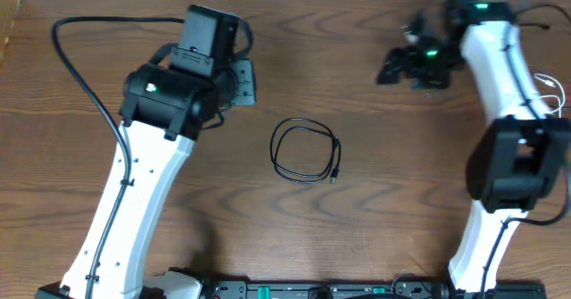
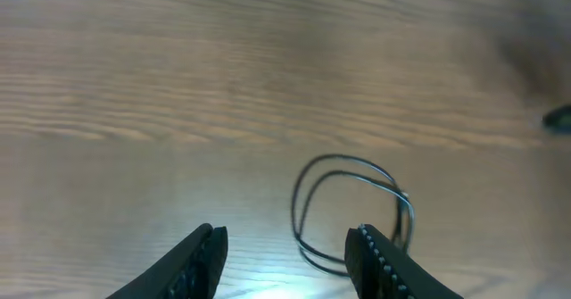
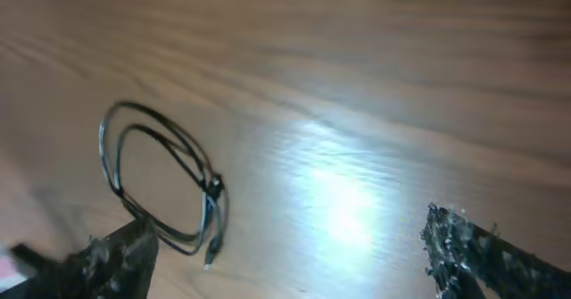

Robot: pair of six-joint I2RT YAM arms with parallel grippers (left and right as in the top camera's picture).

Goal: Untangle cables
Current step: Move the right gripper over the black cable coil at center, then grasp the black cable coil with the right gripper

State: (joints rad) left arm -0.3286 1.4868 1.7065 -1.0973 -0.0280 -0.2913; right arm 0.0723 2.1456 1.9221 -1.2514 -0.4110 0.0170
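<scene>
Black cable (image 1: 305, 152): I see it coiled on tabletop (image 1: 375, 210) (untouched).
Left hand (image 2: 285, 241): half-open, empty.
Right hand (image 3: 287, 235): wide, empty.

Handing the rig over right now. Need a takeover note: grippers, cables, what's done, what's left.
Left gripper: open, empty, high above the table.
Right gripper: open, empty, over bare table, toward the far right.
Black cable: loose double loop mid-table, touching no other cord.
White cable: at the table's right edge by the right arm, partly hidden.
Done: the two cords lie apart.
Left: probably uncoil the black loop; check the white one.
</scene>
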